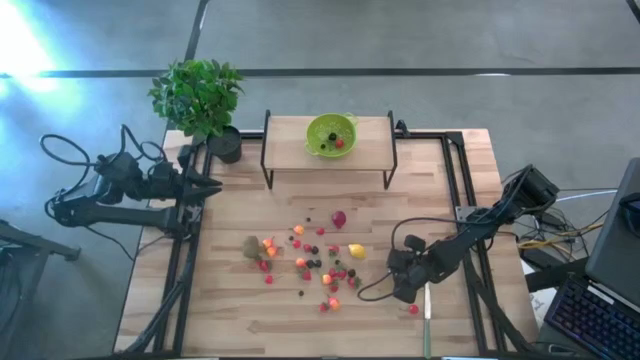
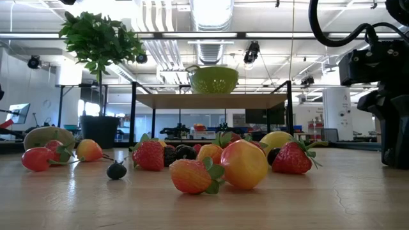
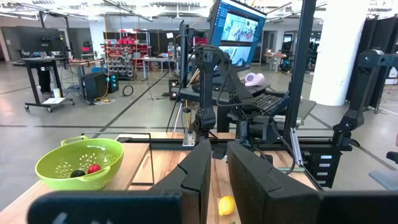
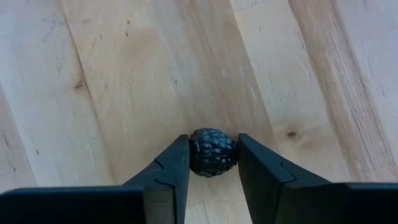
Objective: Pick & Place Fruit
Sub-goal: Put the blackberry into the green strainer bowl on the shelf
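Pinched between the right hand [image 4: 213,163]'s fingertips, a dark blackberry [image 4: 212,152] is being held just above the worktop [image 4: 124,74], near its right edge. Only three small fruits [image 3: 86,170] are lying in the lime-green bowl [image 1: 331,134] on the raised shelf [image 1: 290,140]; most of the fruit [image 1: 305,260], kiwi [image 1: 251,246] included, is judged as remaining mid-worktop. The left hand [image 3: 216,180], slightly parted and empty, is being kept at the left edge.
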Action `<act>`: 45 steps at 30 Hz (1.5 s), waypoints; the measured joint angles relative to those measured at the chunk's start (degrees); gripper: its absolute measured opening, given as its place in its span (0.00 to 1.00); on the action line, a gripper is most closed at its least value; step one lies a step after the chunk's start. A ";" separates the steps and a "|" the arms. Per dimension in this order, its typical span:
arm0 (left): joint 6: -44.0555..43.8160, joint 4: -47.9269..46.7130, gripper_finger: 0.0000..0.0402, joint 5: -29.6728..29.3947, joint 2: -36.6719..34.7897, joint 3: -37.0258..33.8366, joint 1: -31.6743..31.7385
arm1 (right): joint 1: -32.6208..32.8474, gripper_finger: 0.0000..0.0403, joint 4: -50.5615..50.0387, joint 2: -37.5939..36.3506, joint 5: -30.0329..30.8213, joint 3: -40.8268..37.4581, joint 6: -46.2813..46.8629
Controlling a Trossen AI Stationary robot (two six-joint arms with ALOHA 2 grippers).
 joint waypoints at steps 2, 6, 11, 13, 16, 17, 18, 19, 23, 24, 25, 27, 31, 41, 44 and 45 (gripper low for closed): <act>0.00 0.00 0.16 0.00 -0.02 0.00 0.00 | 0.00 0.25 0.00 0.01 0.00 0.04 0.00; 0.00 0.01 0.16 -0.02 -0.02 0.01 0.00 | 0.00 0.29 -0.20 0.14 0.00 0.44 -0.67; 0.00 0.01 0.16 -0.01 -0.02 0.00 -0.04 | -0.80 0.28 -0.19 0.27 0.35 2.23 -4.92; 0.00 -0.01 0.16 -0.02 0.00 -0.01 -0.04 | -1.75 0.26 -0.36 0.20 0.35 3.20 -7.13; 0.00 0.01 0.16 0.00 -0.01 0.01 -0.04 | -3.61 0.26 -0.56 -0.12 0.35 5.09 -11.31; 0.00 0.01 0.16 -0.02 0.00 -0.01 -0.04 | -4.38 0.26 -0.55 -0.33 0.36 5.88 -13.05; 0.00 0.00 0.16 -0.02 -0.02 -0.01 -0.04 | -5.17 0.27 -0.58 -0.57 0.35 6.69 -14.79; 0.00 -0.01 0.16 0.00 -0.01 -0.01 -0.04 | -6.00 0.27 -0.61 -0.84 0.35 7.56 -16.65; 0.00 0.01 0.16 0.00 0.00 0.01 -0.04 | -9.56 0.28 -0.61 -2.40 0.40 11.85 -25.06; 0.00 -0.01 0.16 -0.02 0.00 -0.01 -0.04 | -10.52 0.28 -0.56 -2.85 0.40 13.00 -27.38; 0.00 0.01 0.16 0.00 -0.01 -0.01 -0.04 | -11.52 0.28 -0.62 -3.20 0.40 14.16 -29.74; 0.00 0.01 0.16 -0.01 0.00 0.00 -0.03 | -13.80 0.27 -0.64 -3.76 0.39 16.68 -34.82; 0.00 -0.01 0.16 0.00 0.00 -0.01 -0.02 | -19.52 0.27 -0.66 -4.15 0.51 22.17 -43.45; 0.00 0.01 0.16 -0.01 -0.01 0.00 0.00 | -35.89 0.27 0.37 -3.89 -0.08 34.24 -55.62; 0.00 -0.01 0.16 0.00 -0.01 -0.01 0.00 | -40.20 0.27 0.57 -3.88 -0.48 36.55 -56.38; 0.00 -0.01 0.16 0.00 -0.02 -0.01 0.00 | -41.57 0.28 0.79 -3.77 -0.58 36.93 -56.46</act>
